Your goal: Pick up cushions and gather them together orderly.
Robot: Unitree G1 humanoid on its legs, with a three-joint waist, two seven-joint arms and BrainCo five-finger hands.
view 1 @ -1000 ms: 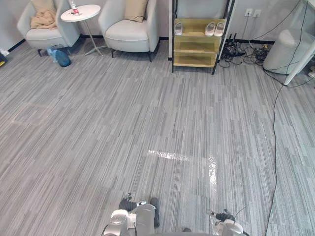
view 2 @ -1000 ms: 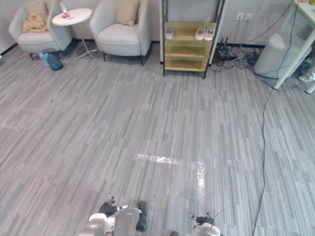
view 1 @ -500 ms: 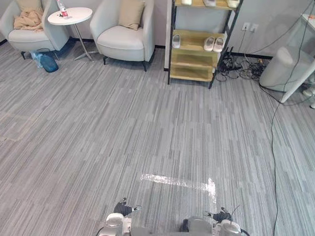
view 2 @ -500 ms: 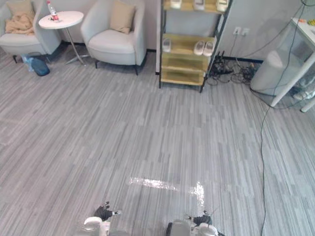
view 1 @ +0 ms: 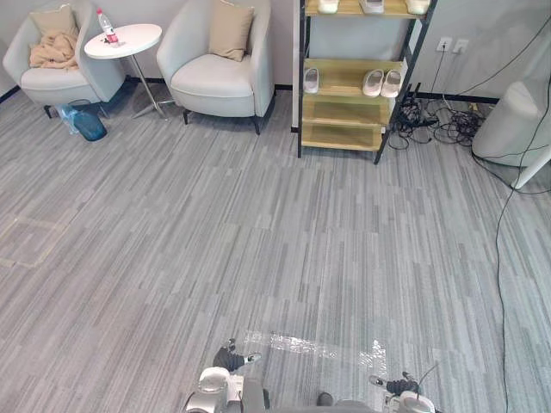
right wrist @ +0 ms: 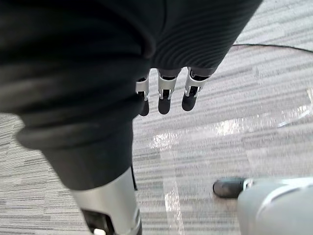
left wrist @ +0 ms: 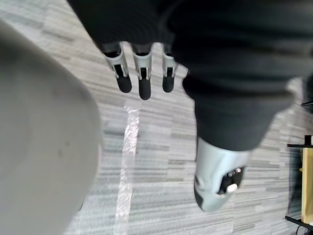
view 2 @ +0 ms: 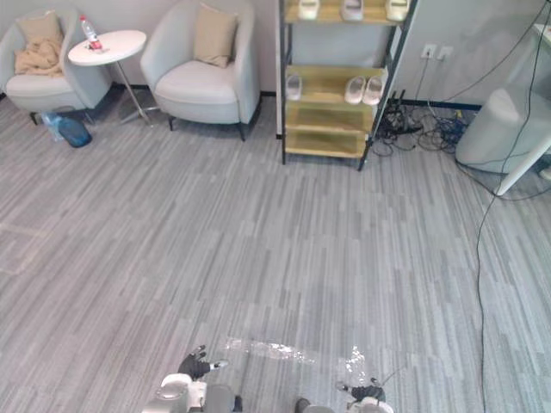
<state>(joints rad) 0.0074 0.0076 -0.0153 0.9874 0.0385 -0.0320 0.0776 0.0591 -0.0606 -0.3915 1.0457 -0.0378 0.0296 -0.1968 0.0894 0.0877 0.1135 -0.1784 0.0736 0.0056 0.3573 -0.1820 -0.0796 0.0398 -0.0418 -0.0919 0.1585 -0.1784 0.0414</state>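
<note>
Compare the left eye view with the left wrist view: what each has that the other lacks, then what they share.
Left eye view: a cushion on one armchair, another cushion on the far-left armchair, round table, right hand. Left wrist view: straight fingers of the left hand close up, holding nothing. Shared: left hand, grey striped floor.

Your setting: office lounge. Grey striped carpet [view 1: 258,232]; two pale armchairs [view 1: 215,79], a cushion [view 1: 231,30] in each; round side table [view 1: 123,40]; shoe shelf [view 1: 353,86]; cables [view 1: 435,129] at wall sockets [view 1: 444,43].
</note>
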